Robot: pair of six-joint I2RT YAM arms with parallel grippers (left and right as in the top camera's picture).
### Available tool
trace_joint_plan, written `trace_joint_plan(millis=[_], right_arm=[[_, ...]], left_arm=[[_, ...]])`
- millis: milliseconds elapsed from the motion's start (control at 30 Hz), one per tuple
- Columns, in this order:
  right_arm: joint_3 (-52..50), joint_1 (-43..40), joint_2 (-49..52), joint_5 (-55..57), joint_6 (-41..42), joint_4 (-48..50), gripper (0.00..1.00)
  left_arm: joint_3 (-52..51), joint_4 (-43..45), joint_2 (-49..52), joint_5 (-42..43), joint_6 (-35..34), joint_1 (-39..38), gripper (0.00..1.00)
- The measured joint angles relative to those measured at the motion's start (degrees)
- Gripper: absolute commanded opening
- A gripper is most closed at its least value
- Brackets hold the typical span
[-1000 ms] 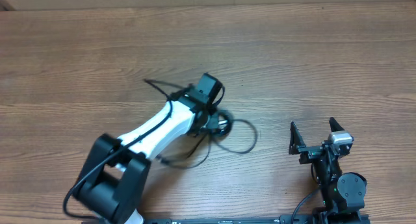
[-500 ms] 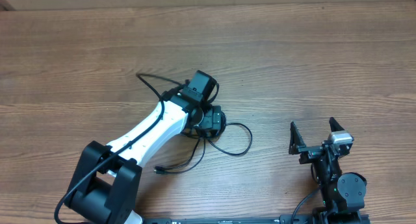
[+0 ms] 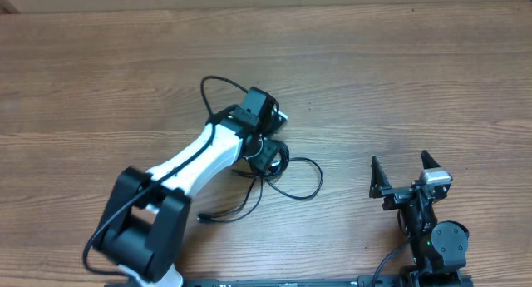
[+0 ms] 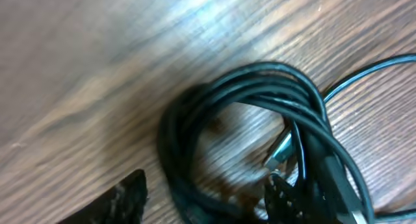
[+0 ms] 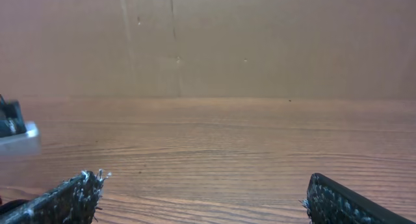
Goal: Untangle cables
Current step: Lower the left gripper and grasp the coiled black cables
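The cables (image 3: 306,184) are thin black cords lying tangled on the wooden table (image 3: 399,79), with one loose end and its small plug (image 3: 203,218) trailing toward the front. In the left wrist view they form a coil of several turns (image 4: 260,87) with a silver plug (image 4: 279,151) inside it. My left gripper (image 3: 266,156) points down onto the tangle. Its jaws (image 4: 205,193) stand apart, with the coil's left side between them and a gap at the left finger (image 4: 123,198). My right gripper (image 3: 405,175) sits open at the front right, away from the cables, with nothing between its fingers (image 5: 71,198).
The table's far edge meets a plain wall (image 5: 260,42) at the back. The left arm's white link (image 3: 187,166) slants across the front left. The right arm's base (image 3: 436,245) stands at the front right edge.
The left gripper has gone from shut to jaws apart over the tangle, and its wrist has shifted slightly. The cable pile slid a little left. The right arm has not moved.
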Motion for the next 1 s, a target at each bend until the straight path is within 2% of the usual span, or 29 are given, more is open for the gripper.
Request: trace_joint_plan(millis=[33, 67, 100, 367, 533, 667, 867, 1000], right_arm=[[0.0, 0.0, 0.0, 0.0, 0.0, 0.0, 1.00], [0.0, 0.0, 0.0, 0.0, 0.0, 0.0, 1.00], [0.0, 0.0, 0.0, 0.0, 0.0, 0.0, 1.00], [0.0, 0.0, 0.0, 0.0, 0.0, 0.0, 1.00], [0.0, 0.0, 0.0, 0.0, 0.0, 0.0, 1.00], [0.0, 0.0, 0.0, 0.0, 0.0, 0.0, 1.00], [0.0, 0.0, 0.0, 0.0, 0.0, 0.0, 1.00], [0.0, 0.0, 0.0, 0.0, 0.0, 0.0, 1.00]], left_arm=[[0.0, 0.1, 1.1, 0.4, 0.4, 0.0, 0.38], [0.0, 0.1, 2.5, 0.7, 0.9, 0.0, 0.18], [0.0, 0.1, 3.6, 0.7, 1.1, 0.0, 0.04], [1.8, -3.0, 5.5, 1.9, 0.6, 0.1, 0.04], [5.4, -10.0, 5.5, 1.6, -6.7, 0.6, 0.04], [9.2, -13.7, 4.7, 1.5, -20.0, 1.2, 0.04], [10.3, -18.4, 3.3, 2.8, -48.3, 1.6, 0.04], [10.3, -20.4, 3.3, 3.8, -59.9, 1.6, 0.04]])
